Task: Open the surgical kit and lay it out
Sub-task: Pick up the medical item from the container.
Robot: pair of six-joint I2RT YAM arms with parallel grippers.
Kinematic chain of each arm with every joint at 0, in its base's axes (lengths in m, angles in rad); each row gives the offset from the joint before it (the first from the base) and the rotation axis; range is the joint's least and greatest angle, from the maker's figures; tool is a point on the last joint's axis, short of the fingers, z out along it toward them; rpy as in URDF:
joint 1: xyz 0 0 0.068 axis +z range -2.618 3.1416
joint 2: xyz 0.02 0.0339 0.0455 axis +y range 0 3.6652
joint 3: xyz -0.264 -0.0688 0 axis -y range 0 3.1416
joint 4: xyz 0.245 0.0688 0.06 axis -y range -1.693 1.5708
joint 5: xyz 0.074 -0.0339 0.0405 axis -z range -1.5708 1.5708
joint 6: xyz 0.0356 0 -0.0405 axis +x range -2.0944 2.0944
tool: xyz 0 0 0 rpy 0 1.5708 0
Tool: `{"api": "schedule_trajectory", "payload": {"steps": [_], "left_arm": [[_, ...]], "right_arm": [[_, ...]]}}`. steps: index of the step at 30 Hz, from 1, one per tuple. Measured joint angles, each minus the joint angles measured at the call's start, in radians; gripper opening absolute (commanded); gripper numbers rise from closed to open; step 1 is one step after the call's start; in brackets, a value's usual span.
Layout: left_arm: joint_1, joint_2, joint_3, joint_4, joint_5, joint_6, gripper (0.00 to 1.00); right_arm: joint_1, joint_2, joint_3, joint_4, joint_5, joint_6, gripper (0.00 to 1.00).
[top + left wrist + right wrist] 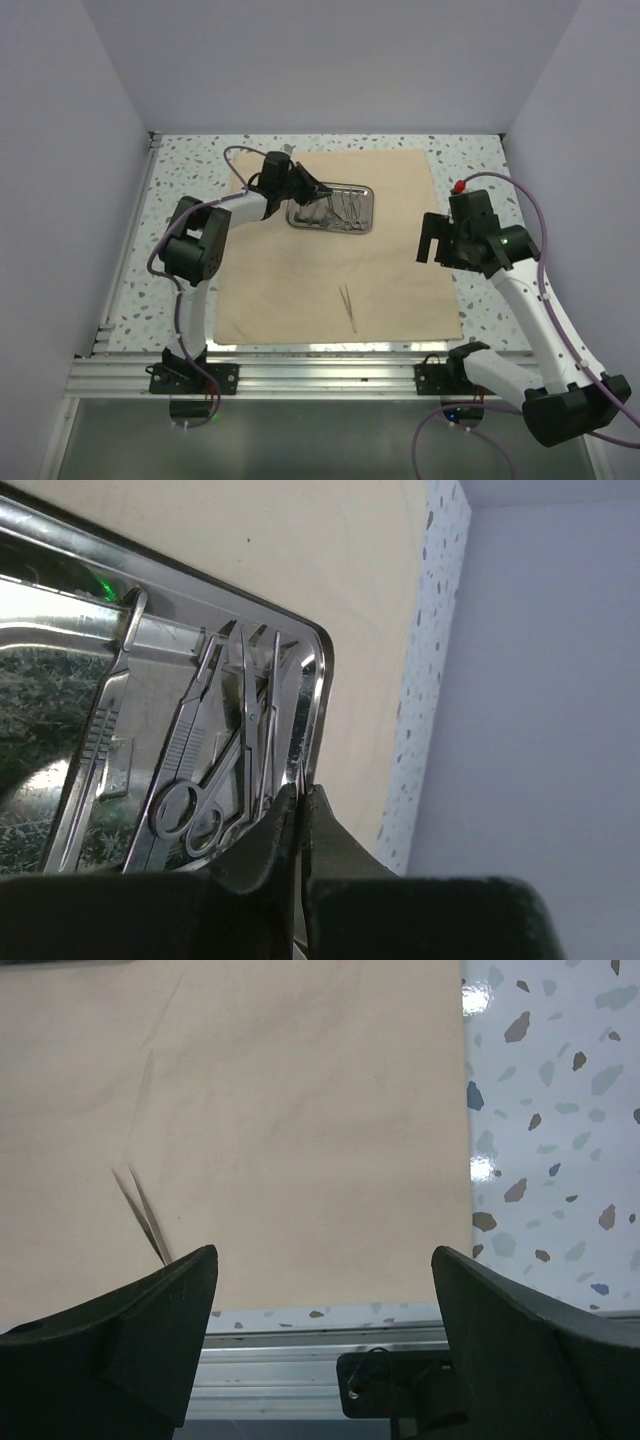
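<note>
The beige cloth (300, 270) lies spread flat on the table. The steel tray (372, 210) sits on its far middle with several slim instruments inside, among them ring-handled scissors (185, 815). Tweezers (348, 306) lie alone on the near part of the cloth, and also show in the right wrist view (145, 1215). My left gripper (322, 192) is low at the tray's back rim (322, 680). It (302, 792) is shut on a thin steel piece there; I cannot tell whether that is the rim or an instrument. My right gripper (428, 242) hovers open and empty above the cloth's right part (325, 1252).
Speckled white table (480, 180) borders the cloth on all sides. Plain walls stand close at the left, back and right. An aluminium rail (320, 372) with the arm bases runs along the near edge.
</note>
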Motion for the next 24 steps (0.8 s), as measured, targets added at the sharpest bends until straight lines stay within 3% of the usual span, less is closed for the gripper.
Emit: {"api": "schedule_trajectory", "payload": {"steps": [10,24], "left_arm": [[0.019,0.019,-0.114,0.348,0.044,-0.471,0.0],[0.017,0.014,-0.09,0.31,0.034,-0.73,0.0]], "right_arm": [[0.0,-0.031,-0.015,-0.031,-0.001,0.004,0.92],[0.0,0.005,-0.016,-0.032,-0.001,0.008,0.91]]}}
